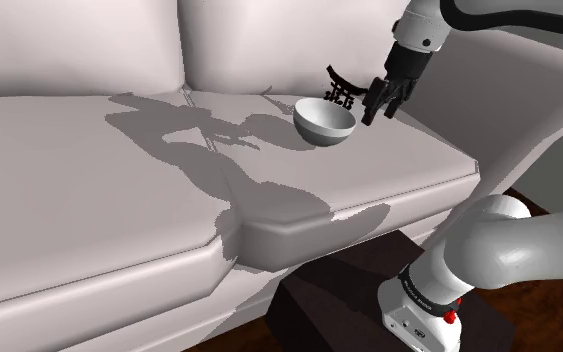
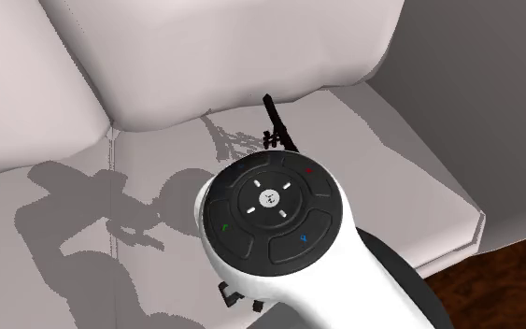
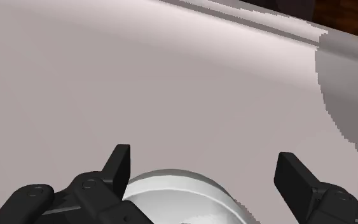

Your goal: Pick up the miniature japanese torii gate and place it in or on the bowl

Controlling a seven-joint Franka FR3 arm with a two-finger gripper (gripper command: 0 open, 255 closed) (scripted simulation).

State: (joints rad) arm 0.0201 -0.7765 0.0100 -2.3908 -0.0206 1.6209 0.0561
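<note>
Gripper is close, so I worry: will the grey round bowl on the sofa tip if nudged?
Likely yes: the grey round bowl shows a curved underside and no flat foot, so it may rock. On the pale sofa cushion it would probably tilt rather than slide.

Torii gate (image 1: pixel 341 88) behind bowl (image 1: pixel 324 122), on sofa (image 1: pixel 89 200)

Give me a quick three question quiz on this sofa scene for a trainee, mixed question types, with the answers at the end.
1. Fill in: the torii gate is coloured ____.
2. The bowl rests on: A the sofa seat cushion, B a kitchen table, C a shelf.
3. True or false: the gripper is shut on the torii gate.
Key: 1 black; 2 A; 3 false, it is open and holds nothing.
</note>
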